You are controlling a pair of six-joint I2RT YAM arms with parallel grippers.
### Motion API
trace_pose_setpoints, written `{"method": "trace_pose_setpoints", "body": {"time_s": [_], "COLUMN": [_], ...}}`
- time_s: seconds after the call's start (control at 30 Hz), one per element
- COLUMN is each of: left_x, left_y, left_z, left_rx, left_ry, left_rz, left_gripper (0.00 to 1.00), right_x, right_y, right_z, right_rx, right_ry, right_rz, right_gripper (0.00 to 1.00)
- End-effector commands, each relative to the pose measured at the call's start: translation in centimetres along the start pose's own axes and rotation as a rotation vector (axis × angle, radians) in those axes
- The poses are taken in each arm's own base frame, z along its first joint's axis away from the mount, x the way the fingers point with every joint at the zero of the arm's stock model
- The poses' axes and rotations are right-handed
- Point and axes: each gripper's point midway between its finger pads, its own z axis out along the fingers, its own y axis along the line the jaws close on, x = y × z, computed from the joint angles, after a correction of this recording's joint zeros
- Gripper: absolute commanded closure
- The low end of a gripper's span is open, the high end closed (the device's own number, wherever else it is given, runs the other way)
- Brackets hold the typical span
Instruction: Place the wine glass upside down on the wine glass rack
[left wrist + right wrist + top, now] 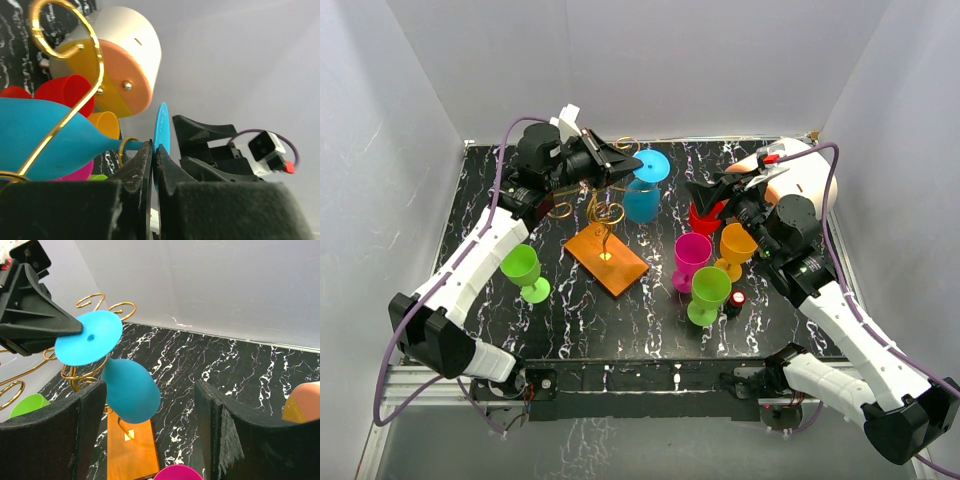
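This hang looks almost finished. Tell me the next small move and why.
Probably lower the left pincer slightly. It is shut on the foot of the blue wine glass, which hangs bowl-down and tilted, its stem inside a gold curl of the wine glass rack, the foot seemingly unsupported.

Smooth, satin blue plastic wine glass (642, 200), wine glass rack (604, 212) of glossy gold metal wire, its base (610, 262) smooth orange-brown with slight sheen, table (560, 310) glossy black with white marble veining, walls (650, 60) matt white.
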Motion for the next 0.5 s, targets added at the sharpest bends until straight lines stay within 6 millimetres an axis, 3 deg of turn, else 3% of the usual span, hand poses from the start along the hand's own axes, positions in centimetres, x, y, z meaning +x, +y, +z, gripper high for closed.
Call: {"method": "trace_pose_setpoints", "body": {"time_s": [0.0,0.47], "left_x": [-0.99,-0.99], "left_y": [-0.15,0.39], "left_z": [-0.58,-1.51], "left_rx": [-0.036,-0.089], "left_ry": [-0.058,-0.061], "left_rz": [0.061,0.125], "left_gripper": [0.99,0.61], "right_x": [-1.97,-1.45], "right_y": [0.26,0.33], "right_z": [-0.28,-0.15], "right_rx": [0.002,-0.004], "right_ry": [-0.067,-0.053], "right_rz": [0.008,0.022], "right_gripper": [0.32,0.31]}}
